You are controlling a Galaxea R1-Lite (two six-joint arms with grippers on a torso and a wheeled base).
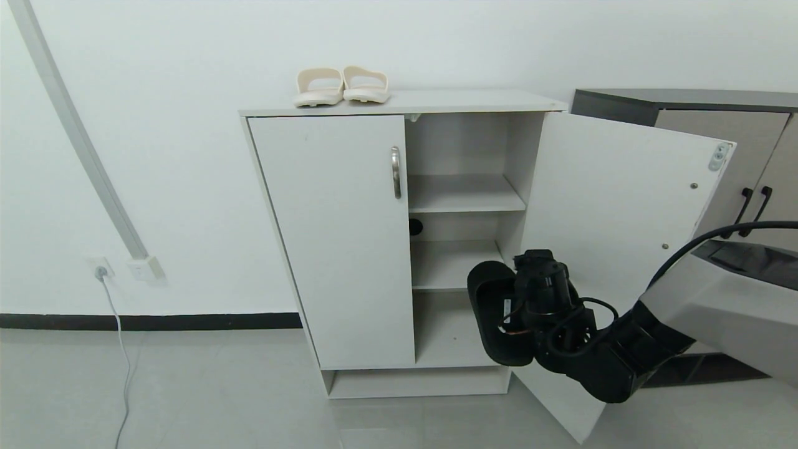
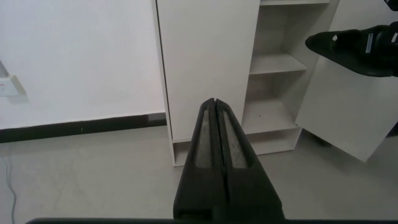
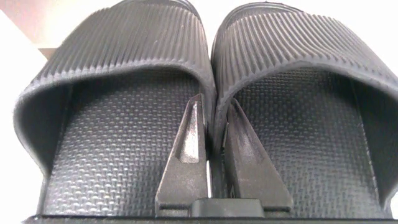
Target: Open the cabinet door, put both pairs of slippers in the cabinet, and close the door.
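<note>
Beyond the right gripper [image 3: 214, 109], which is pinching the black slippers [image 3: 124, 143] by their inner edges, a cabinet shelf [image 1: 458, 265] is standing open.

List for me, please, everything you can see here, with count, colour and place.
cabinet: one, white, against the wall; left door shut, right door open.
cream slippers: one pair, cream, on the cabinet's top.
black slippers: one pair, black, held before the open lower shelves.
socket: one, white, low on the wall, cable hanging.
grey cabinet: one, grey, beside the open door.
left gripper: one, black, shut, facing the cabinet.
right gripper: one, black, shut on the black slippers.
</note>
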